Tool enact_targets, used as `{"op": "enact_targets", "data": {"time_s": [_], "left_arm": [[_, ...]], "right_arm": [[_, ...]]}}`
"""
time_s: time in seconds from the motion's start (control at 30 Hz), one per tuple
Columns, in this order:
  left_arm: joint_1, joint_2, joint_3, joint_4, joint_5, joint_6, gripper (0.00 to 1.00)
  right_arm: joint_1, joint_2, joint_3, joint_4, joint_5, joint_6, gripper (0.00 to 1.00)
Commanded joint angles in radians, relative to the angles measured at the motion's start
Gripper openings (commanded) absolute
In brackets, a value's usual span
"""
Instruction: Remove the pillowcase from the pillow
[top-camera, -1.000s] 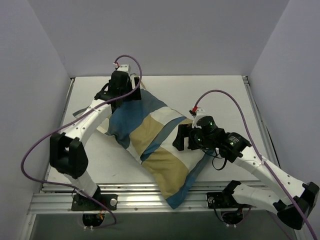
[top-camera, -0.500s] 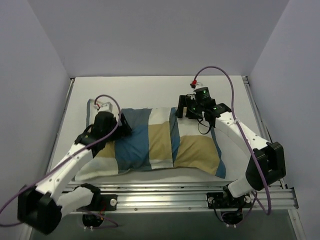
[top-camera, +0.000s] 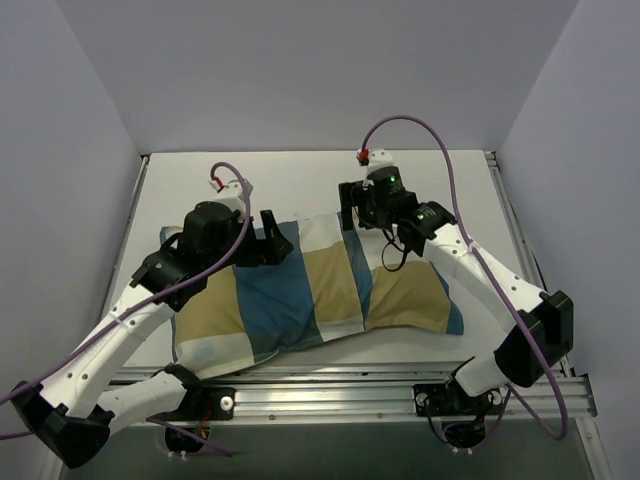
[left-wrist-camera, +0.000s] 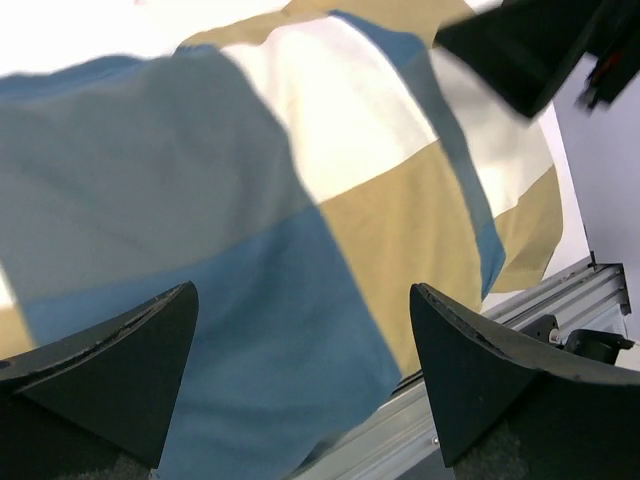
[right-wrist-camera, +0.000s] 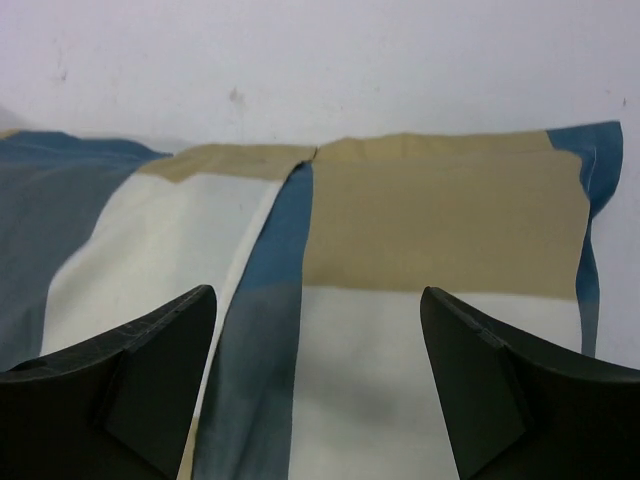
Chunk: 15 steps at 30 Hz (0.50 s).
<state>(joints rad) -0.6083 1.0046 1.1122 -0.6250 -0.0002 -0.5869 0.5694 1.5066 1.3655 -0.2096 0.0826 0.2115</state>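
Observation:
The pillowcase (top-camera: 310, 290), in blue, tan and cream blocks, lies across the front of the table, loose and flat. The plain white pillow is not in view. My left gripper (top-camera: 274, 245) hovers over the blue block near the cover's far left edge, jaws wide open and empty. In the left wrist view the gripper (left-wrist-camera: 305, 335) has the pillowcase (left-wrist-camera: 300, 200) below it. My right gripper (top-camera: 347, 207) is open and empty at the far edge by the cream block. In the right wrist view the gripper (right-wrist-camera: 315, 340) is over a blue fold of the pillowcase (right-wrist-camera: 270, 290).
The white table (top-camera: 320, 175) is walled on the left, back and right. An aluminium rail (top-camera: 330, 385) runs along the front edge and shows in the left wrist view (left-wrist-camera: 540, 300). The right arm's dark body (left-wrist-camera: 530, 45) is close to my left gripper.
The pillowcase went from lying diagonally to lying across the front of the table. The left gripper has moved toward the front over the blue block. The right gripper has shifted back toward the far edge.

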Motion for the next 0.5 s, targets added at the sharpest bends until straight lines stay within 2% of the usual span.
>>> {"op": "enact_targets", "data": {"time_s": [0.0,0.17,0.27,0.4,0.43,0.47], "left_arm": [[-0.034,0.106,0.070,0.077,0.009,0.075,0.95],[-0.109,0.308,0.161,0.189,-0.040,0.021,0.95],[-0.145,0.422,0.248,0.189,-0.089,-0.008,0.94],[-0.235,0.550,0.336,0.189,-0.185,-0.022,0.94],[-0.246,0.568,0.350,0.176,-0.210,-0.028,0.94],[-0.252,0.583,0.368,0.168,-0.234,-0.045,0.94]], "right_arm": [[0.023,-0.121,-0.107,-0.091,0.088,0.029,0.78],[0.043,-0.259,-0.252,-0.116,0.101,0.103,0.77],[0.030,-0.316,-0.356,-0.093,0.098,0.112,0.74],[-0.012,-0.325,-0.466,-0.036,0.065,0.127,0.52],[-0.026,-0.330,-0.489,-0.016,0.054,0.131,0.41],[-0.060,-0.332,-0.526,0.013,0.039,0.135,0.35]]}}
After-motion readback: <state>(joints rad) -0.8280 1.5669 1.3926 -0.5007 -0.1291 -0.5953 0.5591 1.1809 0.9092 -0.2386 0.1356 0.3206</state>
